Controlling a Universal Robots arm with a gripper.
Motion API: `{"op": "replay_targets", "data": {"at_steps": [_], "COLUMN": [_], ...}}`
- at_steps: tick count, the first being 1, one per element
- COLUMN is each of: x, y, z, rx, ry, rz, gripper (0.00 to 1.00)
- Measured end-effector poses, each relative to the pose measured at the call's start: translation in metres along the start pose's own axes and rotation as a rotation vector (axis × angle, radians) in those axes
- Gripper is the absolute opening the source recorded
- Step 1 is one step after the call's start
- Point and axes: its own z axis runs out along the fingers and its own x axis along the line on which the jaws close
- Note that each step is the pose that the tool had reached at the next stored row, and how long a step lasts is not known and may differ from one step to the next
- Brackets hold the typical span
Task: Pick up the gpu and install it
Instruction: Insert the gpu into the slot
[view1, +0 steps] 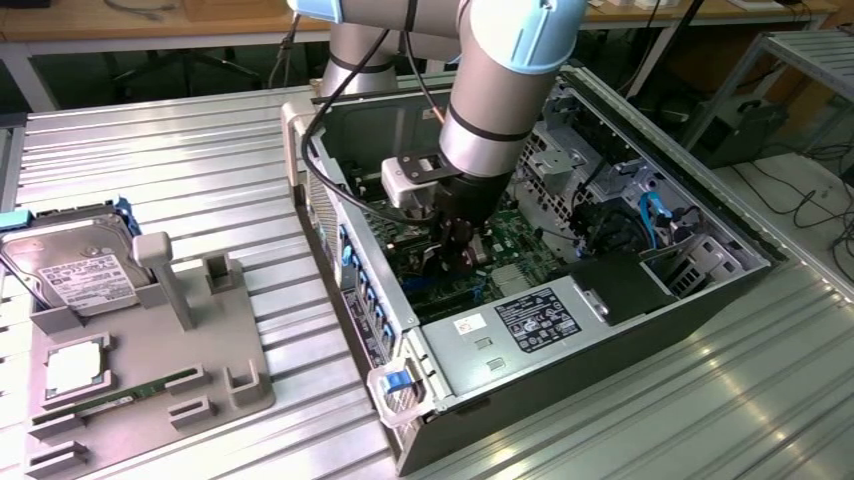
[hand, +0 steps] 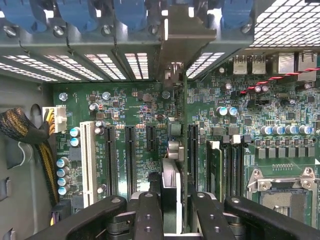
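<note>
Arm: reached down from the top centre of the exterior view into the open computer case (view1: 747, 262).
Gripper (view1: 458, 262): sat low over the green motherboard (hand: 125, 107), its black fingers (hand: 148, 212) drawn narrow and clamped on the card.
Graphics card (hand: 170, 185): held edge-on between the fingers (seen as a thin strip running up the middle of the wrist view), its metal bracket (hand: 182, 35) against the rear slot openings.
Slots: black expansion slots (hand: 129, 152) lay just beside the card on the board.
Tray (view1: 147, 390): at the lower left of the exterior view, a hard drive (view1: 83, 268) leaned in it, well apart from the case.
</note>
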Motion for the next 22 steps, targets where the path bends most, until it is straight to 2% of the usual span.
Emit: {"op": "replay_targets", "data": {"at_steps": [10,22], "x": [0.0001,0.0001], "y": [-0.0001,-0.0001], "z": [0.0041,0.0040], "rx": [-0.0002,-0.0003], "ry": [-0.0006,-0.0006], "rz": [-0.001,-0.001], "gripper": [0.27,0.27]}}
